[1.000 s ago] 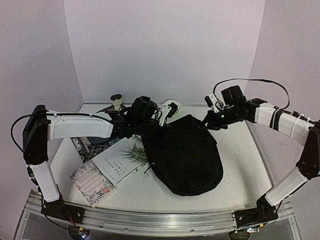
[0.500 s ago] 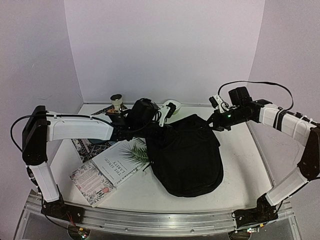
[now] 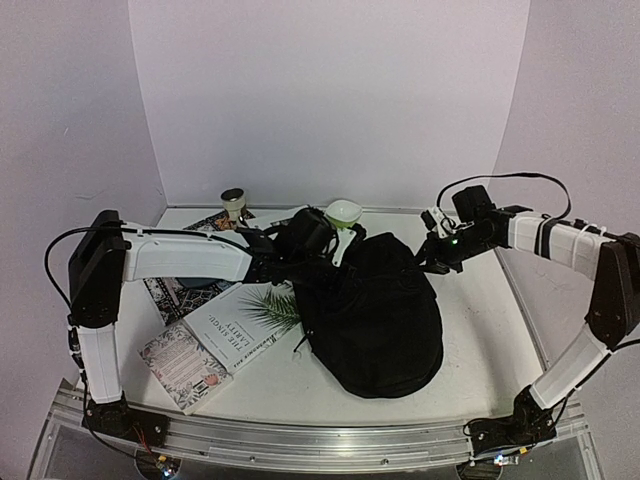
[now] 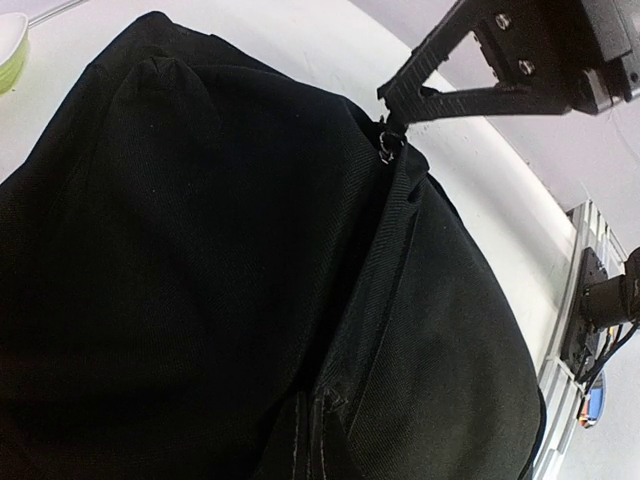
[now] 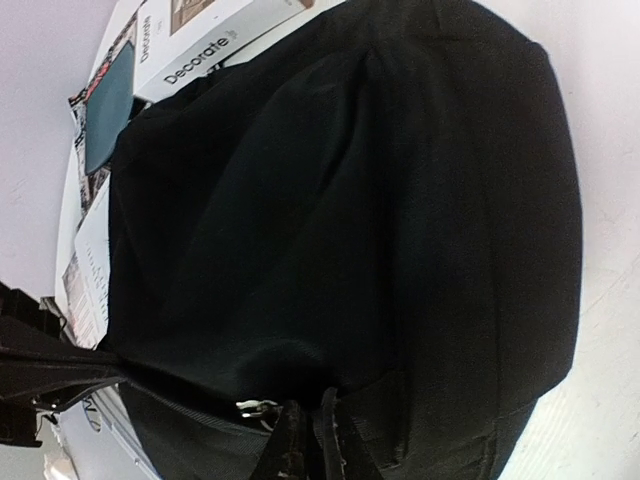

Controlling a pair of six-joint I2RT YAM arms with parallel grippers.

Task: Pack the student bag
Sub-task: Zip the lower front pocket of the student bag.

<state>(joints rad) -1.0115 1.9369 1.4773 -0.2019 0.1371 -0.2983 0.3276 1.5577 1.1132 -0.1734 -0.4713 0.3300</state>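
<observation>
The student bag, a large black fabric backpack, lies in the middle of the table and fills both wrist views. My left gripper is at the bag's upper left edge, shut on a fold of its fabric. My right gripper is at the bag's upper right edge. Its fingers stand almost together on the fabric, right beside a metal zip pull. The left wrist view shows the right gripper's fingertips just above that zip pull.
A white book with a palm leaf and a pink patterned book lie left of the bag. A patterned mat with a teal plate sits behind them. A green bowl and a small cup stand at the back.
My left arm has moved right and down onto the bag, uncovering the green bowl. The right gripper has come down to the bag's top edge, which has sunk lower.
</observation>
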